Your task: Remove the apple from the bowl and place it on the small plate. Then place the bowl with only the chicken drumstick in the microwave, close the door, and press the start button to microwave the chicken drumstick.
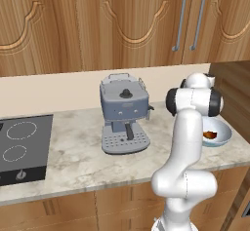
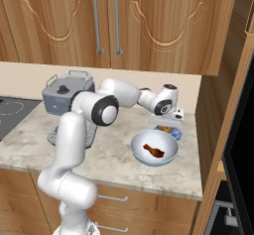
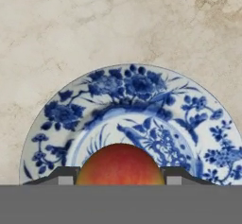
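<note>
My gripper (image 3: pixel 120 179) is shut on the apple (image 3: pixel 120 164), an orange-red fruit held between both fingertips (image 3: pixel 66 174). It hangs just over the near part of the small plate (image 3: pixel 142 93), a blue-patterned saucer on the marble counter. In the right base view the gripper (image 2: pixel 173 123) is low over the small plate (image 2: pixel 176 133), behind the bowl (image 2: pixel 154 148). The pale bowl holds the chicken drumstick (image 2: pixel 154 151) alone. The bowl (image 1: pixel 223 136) and the chicken drumstick (image 1: pixel 210 135) also peek out from behind my arm in the left base view. The microwave's open door is in view at the right edge of the right base view.
A grey coffee machine (image 1: pixel 124 113) stands mid-counter, left of the bowl. A dark cooktop (image 1: pixel 22 144) lies at the counter's left end. Wooden wall cupboards hang above. A tall wooden cabinet (image 2: pixel 233 110) with a dark appliance front borders the counter on the right.
</note>
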Robot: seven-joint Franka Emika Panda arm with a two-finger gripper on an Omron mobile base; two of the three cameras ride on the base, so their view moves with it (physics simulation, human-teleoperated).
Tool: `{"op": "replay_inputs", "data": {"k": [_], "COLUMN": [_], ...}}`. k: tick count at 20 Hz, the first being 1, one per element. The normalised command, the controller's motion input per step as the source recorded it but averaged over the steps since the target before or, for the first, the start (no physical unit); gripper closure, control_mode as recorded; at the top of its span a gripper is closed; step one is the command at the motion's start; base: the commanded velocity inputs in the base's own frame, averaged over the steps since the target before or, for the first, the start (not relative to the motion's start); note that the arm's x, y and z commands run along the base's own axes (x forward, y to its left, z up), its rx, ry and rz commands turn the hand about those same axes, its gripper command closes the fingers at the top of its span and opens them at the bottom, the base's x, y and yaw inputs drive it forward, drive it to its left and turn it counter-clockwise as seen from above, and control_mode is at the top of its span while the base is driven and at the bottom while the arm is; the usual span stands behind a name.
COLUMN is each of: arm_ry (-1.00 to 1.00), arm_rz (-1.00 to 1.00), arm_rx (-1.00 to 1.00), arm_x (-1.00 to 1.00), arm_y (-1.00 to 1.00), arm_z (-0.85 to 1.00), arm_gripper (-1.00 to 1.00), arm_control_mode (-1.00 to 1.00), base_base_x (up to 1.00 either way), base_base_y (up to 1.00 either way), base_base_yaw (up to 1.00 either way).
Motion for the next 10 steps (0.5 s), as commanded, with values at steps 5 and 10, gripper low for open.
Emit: {"op": "replay_inputs", "data": {"k": [5,10], "arm_ry": [0.07,0.05], "arm_rz": [0.0,0.0], "arm_rx": [0.0,0.0], "arm_x": [0.04,0.0], "arm_y": [0.0,0.0], "arm_z": [-0.22,-0.24], "arm_gripper": [1.0,1.0], "arm_control_mode": [-1.0,-1.0], "base_base_x": [0.0,0.0], "base_base_y": [0.0,0.0], "base_base_yaw": [0.0,0.0]}}
